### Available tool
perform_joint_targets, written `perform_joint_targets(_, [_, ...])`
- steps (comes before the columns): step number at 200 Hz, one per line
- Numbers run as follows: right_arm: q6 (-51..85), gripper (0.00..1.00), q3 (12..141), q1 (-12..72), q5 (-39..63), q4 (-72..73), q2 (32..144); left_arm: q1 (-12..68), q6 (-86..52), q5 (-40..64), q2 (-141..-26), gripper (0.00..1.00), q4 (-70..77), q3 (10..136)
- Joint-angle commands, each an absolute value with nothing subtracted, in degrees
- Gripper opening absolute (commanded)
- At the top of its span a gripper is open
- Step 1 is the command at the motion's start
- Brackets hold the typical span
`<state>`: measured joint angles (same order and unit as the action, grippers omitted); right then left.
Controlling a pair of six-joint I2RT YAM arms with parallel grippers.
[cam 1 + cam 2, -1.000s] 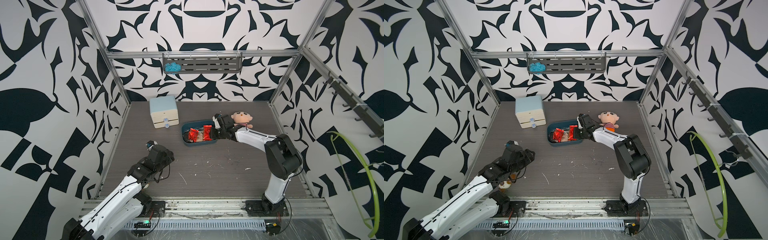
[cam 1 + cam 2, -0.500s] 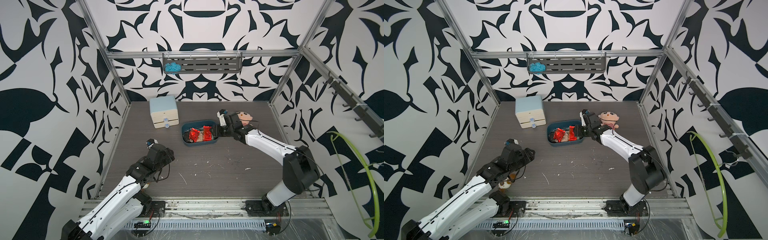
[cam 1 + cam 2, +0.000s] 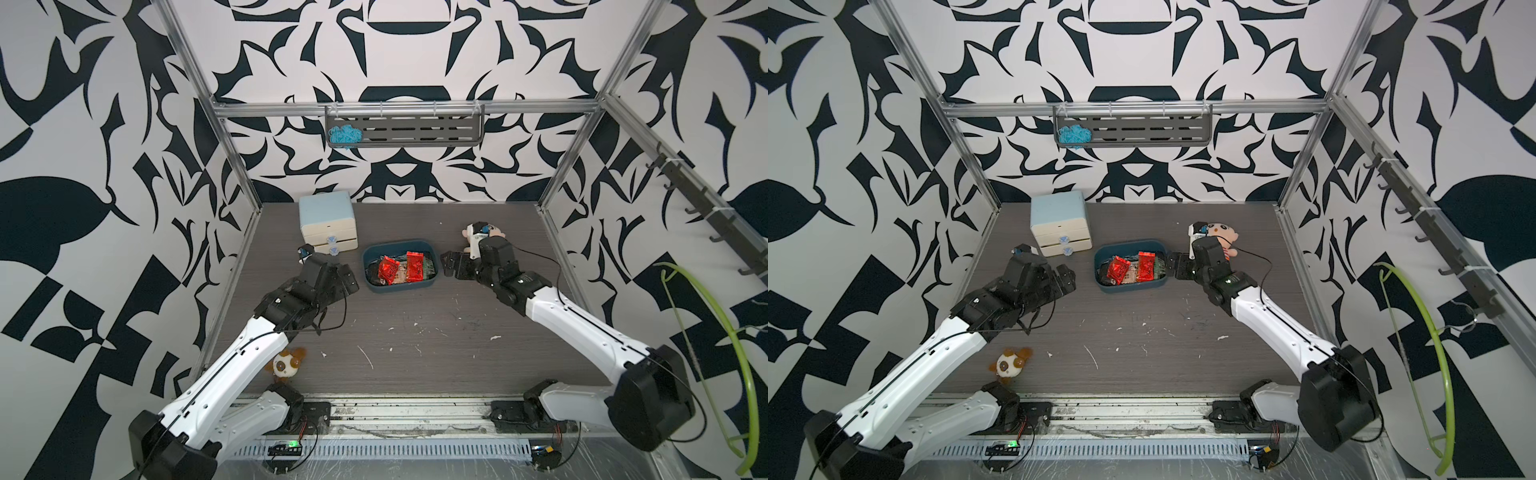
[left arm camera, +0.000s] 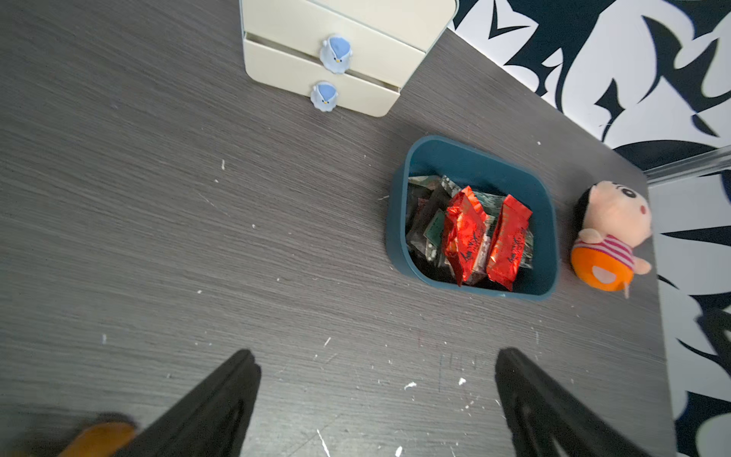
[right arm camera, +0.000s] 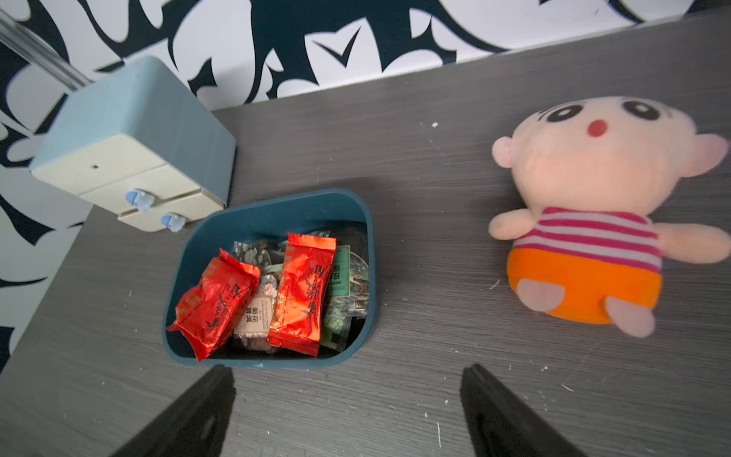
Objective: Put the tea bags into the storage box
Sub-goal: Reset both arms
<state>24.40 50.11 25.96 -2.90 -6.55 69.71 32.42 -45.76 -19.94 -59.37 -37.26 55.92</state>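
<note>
My right gripper (image 5: 348, 368) has backed off the storage box (image 3: 399, 289), spread empty like my left gripper (image 4: 375, 352); box's long axis runs left-right.

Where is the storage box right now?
In both top views, the storage box sits mid-table toward the back, between the mini drawer cabinet and the plush doll, with tea bags inside.

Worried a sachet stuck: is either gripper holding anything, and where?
Nothing is held: the left gripper and the right gripper stand open and empty; the tea bags lie in the storage box.
</note>
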Motion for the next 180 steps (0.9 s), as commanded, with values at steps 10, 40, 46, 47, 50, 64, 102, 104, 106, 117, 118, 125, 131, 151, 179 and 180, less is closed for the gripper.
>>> perform_joint_targets(10, [20.39,0.99,44.2,26.0,-12.39,2.89,61.73,31.9,-37.98,-25.45,-62.9,1.0,-34.18,58.7])
perform_joint_targets(40, [12.86,0.99,37.05,26.01,-16.22,10.77,56.01,31.0,-34.01,-32.06,-66.0,1.0,-27.35,56.92])
perform_joint_targets(46, [11.7,0.99,35.87,26.02,-16.99,12.38,55.38,30.44,-34.01,-33.69,-66.66,1.0,-25.71,56.07])
perform_joint_targets(47, [11.57,0.99,35.69,26.02,-17.11,12.69,55.29,30.25,-33.97,-33.85,-66.77,1.0,-25.38,55.94])
perform_joint_targets(50, [11.28,0.99,35.04,26.02,-17.46,13.73,55.14,29.8,-33.74,-34.16,-67.09,1.0,-24.49,55.53])
perform_joint_targets(64, [10.83,0.99,31.8,25.93,-19.52,19.18,54.76,27.54,-32.25,-34.58,-68.97,1.0,-21.57,54.2])
perform_joint_targets(102, [7.95,0.99,24.98,23.86,-24.75,32.21,60.55,19.05,-32.56,-34.74,-75.94,1.0,-21.81,53.87])
perform_joint_targets(104, [7.99,0.99,24.86,23.63,-25.02,32.55,61.13,18.6,-32.79,-34.48,-76.14,1.0,-21.82,53.88])
perform_joint_targets(106, [8.06,0.99,24.8,23.33,-25.13,32.88,61.73,18.14,-32.92,-34.11,-76.36,1.0,-21.76,53.81])
perform_joint_targets(117, [8.1,0.99,24.65,22.06,-26.22,33.55,64.75,16.13,-32.92,-32.83,-77.49,1.0,-20.74,53.01])
perform_joint_targets(118, [8.14,0.99,24.67,21.97,-26.29,33.52,64.98,16.06,-32.89,-32.76,-77.59,1.0,-20.66,52.96])
perform_joint_targets(125, [8.25,0.99,24.76,21.43,-26.85,33.57,66.51,15.09,-32.35,-32.89,-78.02,1.0,-19.98,52.24])
perform_joint_targets(131, [8.26,0.99,24.66,20.92,-26.91,33.8,67.83,14.59,-31.94,-33.45,-78.46,1.0,-19.2,51.45])
perform_joint_targets(151, [6.54,0.98,24.37,19.63,-26.43,34.24,70.14,12.81,-29.97,-36.14,-78.78,1.0,-16.68,49.02])
perform_joint_targets(179, [5.89,0.97,24.04,17.86,-27.74,33.44,69.69,9.83,-23.71,-32.96,-78.24,1.0,-9.25,44.75])
perform_joint_targets(180, [5.72,0.97,23.97,17.81,-27.8,33.46,69.52,9.79,-23.68,-33.18,-78.23,1.0,-9.15,44.66])
